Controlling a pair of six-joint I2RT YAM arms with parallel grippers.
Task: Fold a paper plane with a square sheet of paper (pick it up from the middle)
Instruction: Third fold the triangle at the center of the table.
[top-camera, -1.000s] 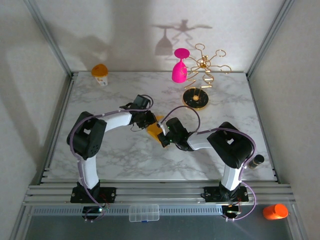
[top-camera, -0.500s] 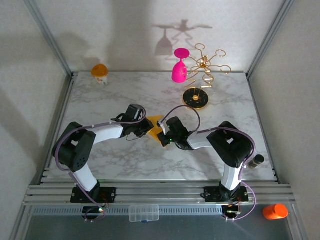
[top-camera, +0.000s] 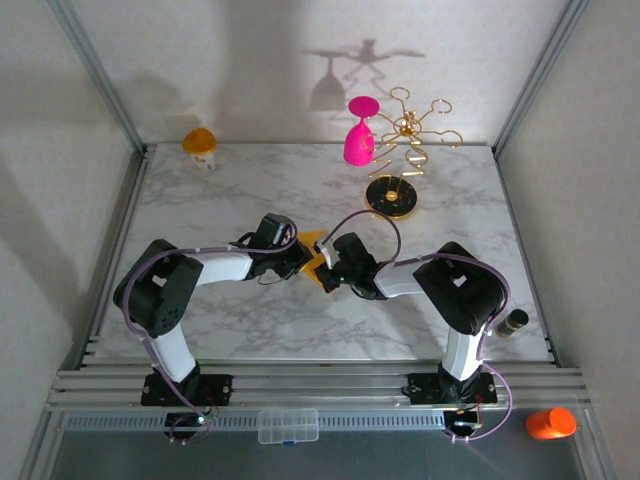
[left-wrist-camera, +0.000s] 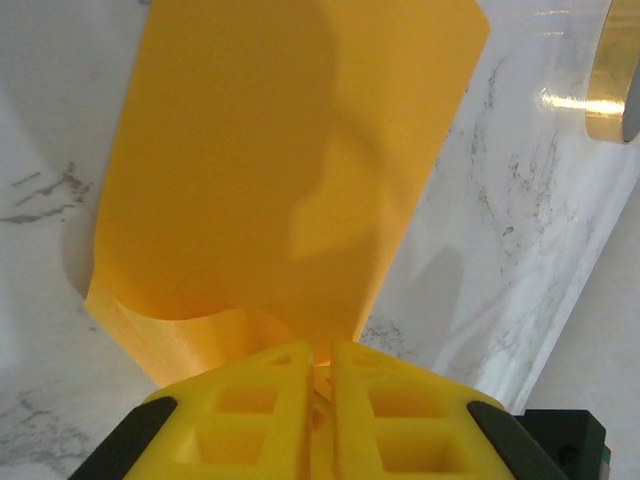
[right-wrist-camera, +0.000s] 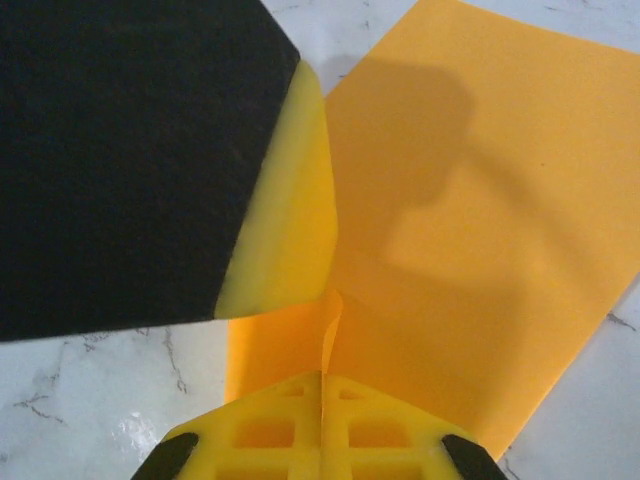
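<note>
The square sheet of paper (top-camera: 315, 240) is plain yellow-orange and lies mid-table, bowed up between my two grippers. In the left wrist view the sheet (left-wrist-camera: 280, 170) spreads away over the marble, its near edge curled up. My left gripper (left-wrist-camera: 321, 350) is closing on that edge, a thin strip of paper in the slit between its yellow fingers. My right gripper (right-wrist-camera: 322, 375) is shut on a raised ridge of the sheet (right-wrist-camera: 480, 230). From above, the left gripper (top-camera: 298, 260) and right gripper (top-camera: 327, 268) almost touch. The left gripper's black body (right-wrist-camera: 120, 160) looms close in the right wrist view.
A gold rack (top-camera: 405, 130) on a round black base (top-camera: 392, 195) stands at the back right with a pink goblet (top-camera: 359, 135) hanging from it. The base's gold rim (left-wrist-camera: 615, 80) lies just beyond the paper. An orange-topped white cup (top-camera: 200, 147) sits at the back left.
My left arm has swung in to the sheet's left edge, and its jaws are closing on the paper. The right gripper has stayed shut on the sheet.
</note>
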